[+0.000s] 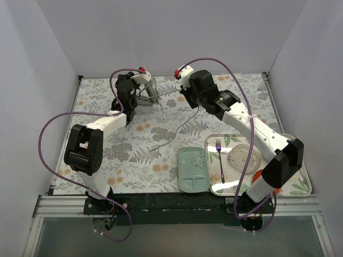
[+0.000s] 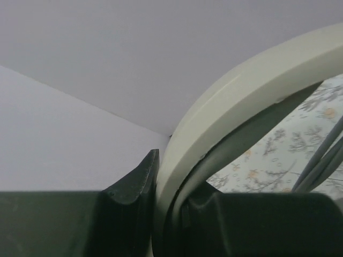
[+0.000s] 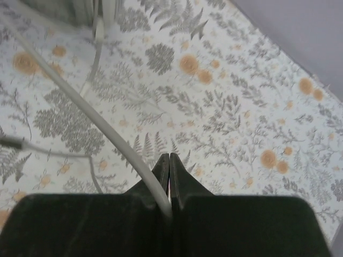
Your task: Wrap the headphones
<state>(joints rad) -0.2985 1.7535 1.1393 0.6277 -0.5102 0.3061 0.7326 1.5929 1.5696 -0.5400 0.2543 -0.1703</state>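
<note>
The headphones (image 1: 148,88) stand at the back of the floral table, held up by my left gripper (image 1: 135,96), which is shut on the white headband (image 2: 241,96). In the left wrist view my left gripper (image 2: 171,179) has one finger on each side of the band. My right gripper (image 1: 185,95) is to the right of the headphones and shut on the thin grey cord (image 3: 96,118). In the right wrist view my right gripper (image 3: 169,160) has the cord running up left towards the headphones (image 3: 99,13). The slack cord (image 1: 179,128) trails forward to the plug (image 1: 155,145) on the table.
A green divided plate (image 1: 192,169) lies at front centre. A tray (image 1: 300,184) at front right holds a purple fork (image 1: 220,158), a clear bowl (image 1: 244,156) and an orange object (image 1: 258,175). White walls close in the back and sides.
</note>
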